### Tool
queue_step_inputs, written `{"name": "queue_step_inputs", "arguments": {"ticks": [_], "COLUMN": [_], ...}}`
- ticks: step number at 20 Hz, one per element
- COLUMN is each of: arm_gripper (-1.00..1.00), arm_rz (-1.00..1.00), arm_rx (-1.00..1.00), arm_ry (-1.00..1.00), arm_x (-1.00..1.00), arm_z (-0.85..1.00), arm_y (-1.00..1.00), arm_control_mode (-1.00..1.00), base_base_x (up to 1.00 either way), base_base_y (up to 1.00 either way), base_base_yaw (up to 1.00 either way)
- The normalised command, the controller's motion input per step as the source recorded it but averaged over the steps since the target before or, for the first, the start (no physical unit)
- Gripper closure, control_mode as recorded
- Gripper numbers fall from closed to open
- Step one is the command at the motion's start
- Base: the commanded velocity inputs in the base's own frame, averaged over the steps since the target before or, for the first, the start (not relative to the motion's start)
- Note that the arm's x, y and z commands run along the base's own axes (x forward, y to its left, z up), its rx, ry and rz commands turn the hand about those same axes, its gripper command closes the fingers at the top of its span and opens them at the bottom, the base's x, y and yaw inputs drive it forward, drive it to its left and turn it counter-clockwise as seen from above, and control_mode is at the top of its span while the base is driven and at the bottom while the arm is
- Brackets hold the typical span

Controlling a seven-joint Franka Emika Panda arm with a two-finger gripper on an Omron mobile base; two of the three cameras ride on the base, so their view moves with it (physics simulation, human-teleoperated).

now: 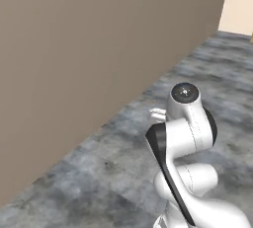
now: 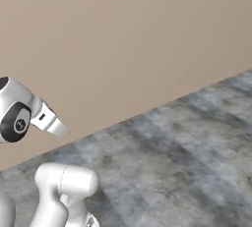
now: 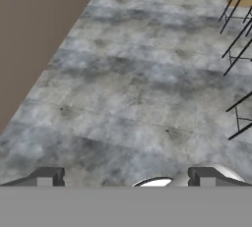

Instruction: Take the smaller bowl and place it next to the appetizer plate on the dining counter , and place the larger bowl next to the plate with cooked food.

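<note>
My gripper [image 3: 126, 178] points down at the mottled grey floor [image 3: 138, 88]. Its two dark fingertips [image 3: 47, 177] stand far apart with nothing between them, so it is open. In the left base view the arm [image 1: 185, 133] is folded up close to the base, and in the right base view the hand [image 2: 49, 120] juts out toward the wall. The red smaller bowl, the olive-tan larger bowl, both plates and the dining counter top are out of view.
A plain brown wall [image 1: 74, 49] runs close along the left, also seen as the brown wall [image 2: 128, 39]. Thin black stool legs [image 3: 236, 49] stand at the right edge of the hand view. A cream wall [image 1: 239, 5] lies far ahead.
</note>
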Motion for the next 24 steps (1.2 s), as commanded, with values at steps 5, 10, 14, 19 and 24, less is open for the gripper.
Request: {"name": "queue_step_inputs", "arguments": {"ticks": [5, 10, 14, 19, 24], "arm_gripper": [-1.0, -1.0, -1.0, -1.0, -1.0], "arm_rz": [0.0, 0.0, 0.0, 0.0, 0.0], "arm_rx": [0.0, 0.0, 0.0, 0.0, 0.0], "arm_ry": [0.0, 0.0, 0.0, 0.0, 0.0], "arm_x": [0.0, 0.0, 0.0, 0.0, 0.0], "arm_z": [0.0, 0.0, 0.0, 0.0, 0.0], "arm_y": [0.0, 0.0, 0.0, 0.0, 0.0], "arm_control_mode": [1.0, 1.0, 1.0, 1.0, 1.0], "base_base_x": [1.0, 1.0, 1.0, 1.0, 1.0], "base_base_y": [-0.11, -0.14, -0.14, -0.06, 0.0], "base_base_yaw": [-0.45, -0.41, -0.36, -0.26, -0.16]}}
